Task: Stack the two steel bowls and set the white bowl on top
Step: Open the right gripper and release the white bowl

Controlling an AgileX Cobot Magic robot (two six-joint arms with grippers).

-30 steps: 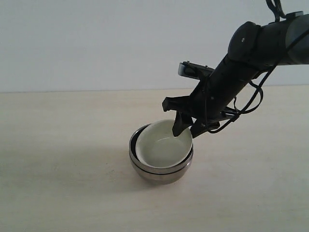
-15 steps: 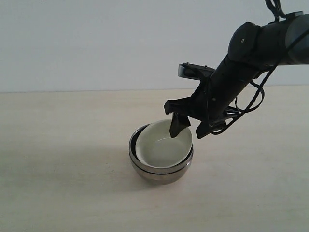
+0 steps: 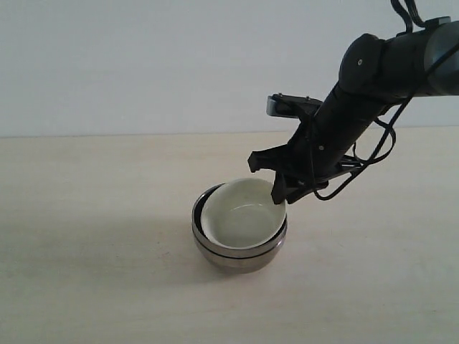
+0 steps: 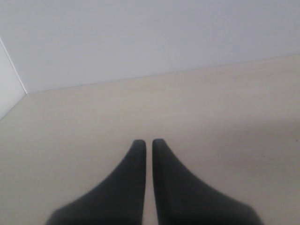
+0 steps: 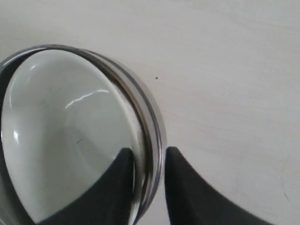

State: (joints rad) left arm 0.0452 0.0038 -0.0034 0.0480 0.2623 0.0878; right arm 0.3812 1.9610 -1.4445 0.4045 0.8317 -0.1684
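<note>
The two steel bowls [image 3: 237, 256] sit nested on the table, their stacked rims [image 5: 152, 119] showing as shiny bands. The white bowl [image 3: 240, 215] rests inside them, its glossy inside [image 5: 61, 131] facing up. My right gripper [image 3: 280, 195] hangs just above the stack's right rim. It is closing [image 5: 149, 152], one finger over the white bowl and one outside the steel rims, holding nothing. My left gripper [image 4: 148, 141] is shut and empty over bare table, out of the exterior view.
A pale wooden table [image 3: 93, 215] runs up to a plain white wall [image 3: 143, 64]. The right arm [image 3: 358, 100] slants down from the upper right over the table behind the bowls.
The right gripper's fingers drew together at the white bowl's rim and shifted slightly to the right. The bowls have stayed put.
</note>
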